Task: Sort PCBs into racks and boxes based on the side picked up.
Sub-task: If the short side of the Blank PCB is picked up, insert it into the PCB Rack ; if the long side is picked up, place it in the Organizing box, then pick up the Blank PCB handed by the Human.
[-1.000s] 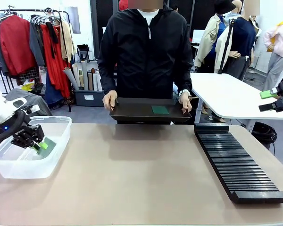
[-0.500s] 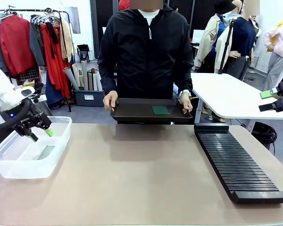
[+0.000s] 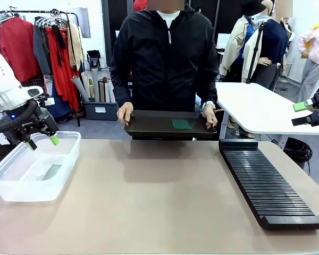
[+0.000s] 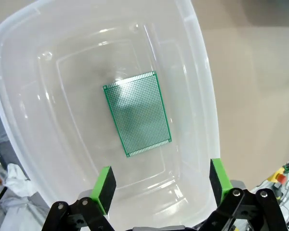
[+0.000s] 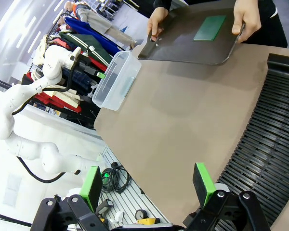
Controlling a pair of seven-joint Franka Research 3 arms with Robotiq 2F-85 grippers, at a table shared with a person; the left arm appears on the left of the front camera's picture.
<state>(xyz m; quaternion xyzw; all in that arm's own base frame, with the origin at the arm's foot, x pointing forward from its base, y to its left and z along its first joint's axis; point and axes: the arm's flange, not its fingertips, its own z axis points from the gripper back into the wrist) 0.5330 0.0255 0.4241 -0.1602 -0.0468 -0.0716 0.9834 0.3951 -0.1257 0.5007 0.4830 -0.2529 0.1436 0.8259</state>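
Note:
One green PCB [image 4: 137, 113] lies flat on the bottom of the clear box [image 4: 202, 86]; from the front it shows through the box wall [image 3: 51, 171]. My left gripper [image 3: 40, 142] hangs open just above the box's [image 3: 64, 159] far rim, its pads [image 4: 104, 182] wide apart and holding nothing. Another PCB [image 3: 181, 124] rests on a shallow black tray [image 3: 149, 126] that the person holds with both hands at the far edge. The long black rack [image 3: 266, 183] lies at the right. My right gripper [image 3: 302, 113] stays open, high off the table's right side [image 5: 147, 185].
The person stands at the middle of the far side. A white table [image 3: 255, 109] stands behind the rack at the back right. Bare tan tabletop [image 3: 149, 196] stretches between the box and the rack.
My left gripper opened, let go of the PCB inside the box and rose up and back. The PCB now lies on the box's bottom. The right arm has not moved.

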